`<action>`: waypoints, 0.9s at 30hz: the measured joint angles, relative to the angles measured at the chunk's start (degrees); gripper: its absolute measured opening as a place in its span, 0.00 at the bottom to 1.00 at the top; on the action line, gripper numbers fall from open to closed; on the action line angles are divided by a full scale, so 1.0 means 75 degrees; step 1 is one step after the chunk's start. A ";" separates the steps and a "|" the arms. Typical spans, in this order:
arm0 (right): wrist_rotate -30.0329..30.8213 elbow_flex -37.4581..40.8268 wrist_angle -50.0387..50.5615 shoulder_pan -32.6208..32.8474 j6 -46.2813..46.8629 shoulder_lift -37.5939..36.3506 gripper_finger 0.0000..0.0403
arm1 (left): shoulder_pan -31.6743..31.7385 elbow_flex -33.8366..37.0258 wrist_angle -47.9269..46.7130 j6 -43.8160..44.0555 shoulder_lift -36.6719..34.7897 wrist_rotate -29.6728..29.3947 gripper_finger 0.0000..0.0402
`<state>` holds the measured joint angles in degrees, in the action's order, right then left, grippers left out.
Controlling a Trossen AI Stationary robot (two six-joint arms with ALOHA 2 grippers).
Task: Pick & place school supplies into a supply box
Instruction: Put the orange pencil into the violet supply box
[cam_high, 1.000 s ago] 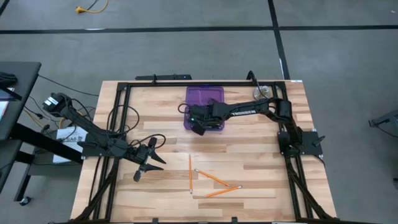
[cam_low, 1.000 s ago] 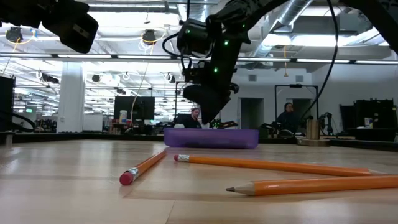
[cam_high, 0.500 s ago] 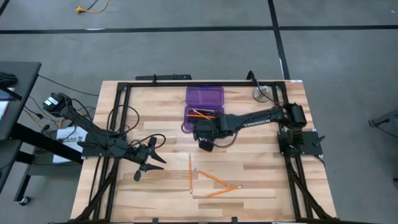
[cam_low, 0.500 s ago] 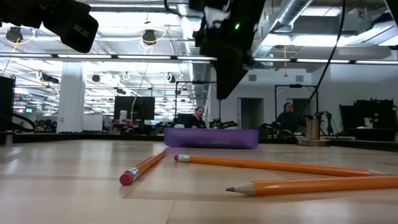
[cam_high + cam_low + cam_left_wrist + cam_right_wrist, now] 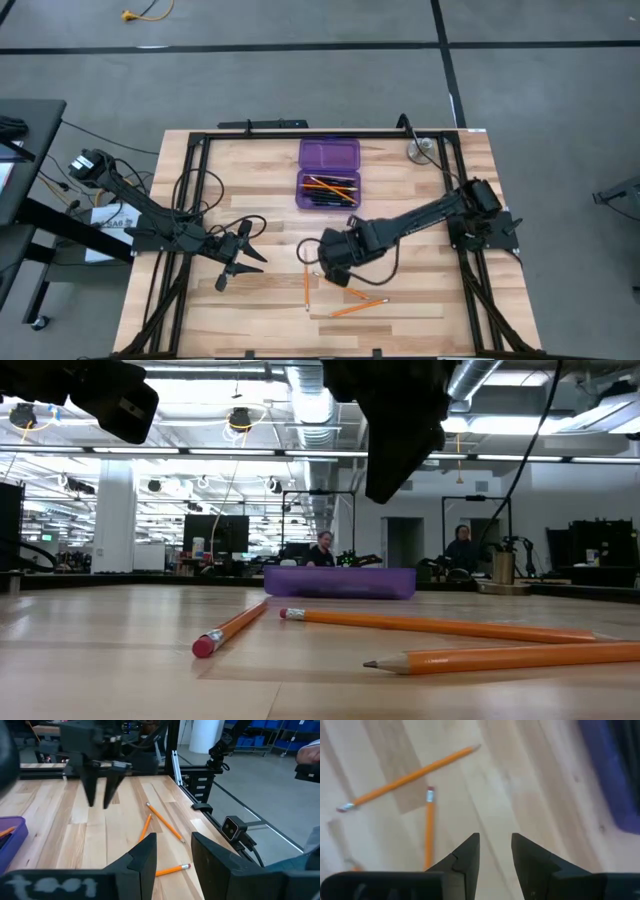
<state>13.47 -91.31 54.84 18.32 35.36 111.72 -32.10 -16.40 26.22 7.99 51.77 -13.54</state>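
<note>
Because the purple supply box already holds several pencils and pens, we judge the three orange pencils lying loose on the table to be the next targets. In the high view they lie well in front of the box, on the side away from its lid; the right gripper hangs between box and pencils, almost over the nearest one, while the left gripper waits off to the side, farther away. The right arm is clearly the nearer. In the low view the pencils lie flat with the box behind them. In the left wrist view our left jaws stand parted, empty, and the pencils lie ahead. In the right wrist view the right jaws are released, holding nothing, and one pencil points its long axis nearly along the reach, just beside the fingers, so we expect a wrist turn.
</note>
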 joint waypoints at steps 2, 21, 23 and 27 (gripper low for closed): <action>-0.0015 0.0000 -0.0069 0.0123 0.0234 -0.0002 0.27 | 0.0000 0.0000 0.0003 0.0003 0.0000 0.0000 0.27; -0.0661 0.0015 -0.1025 0.0830 0.0011 0.1010 0.27 | 0.0000 0.0000 0.0018 0.0050 -0.0003 0.0009 0.27; -0.0795 -0.0012 -0.1247 0.0858 0.0006 0.1166 0.27 | 0.0000 0.0000 -0.0012 0.0050 0.0000 0.0006 0.27; -0.0809 -0.0029 -0.1440 0.0954 -0.0100 0.1279 0.27 | -0.0002 0.0000 -0.0004 0.0050 0.0000 0.0009 0.27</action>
<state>7.41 -91.53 44.04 25.47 34.61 121.31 -32.11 -16.40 26.18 8.36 51.77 -13.47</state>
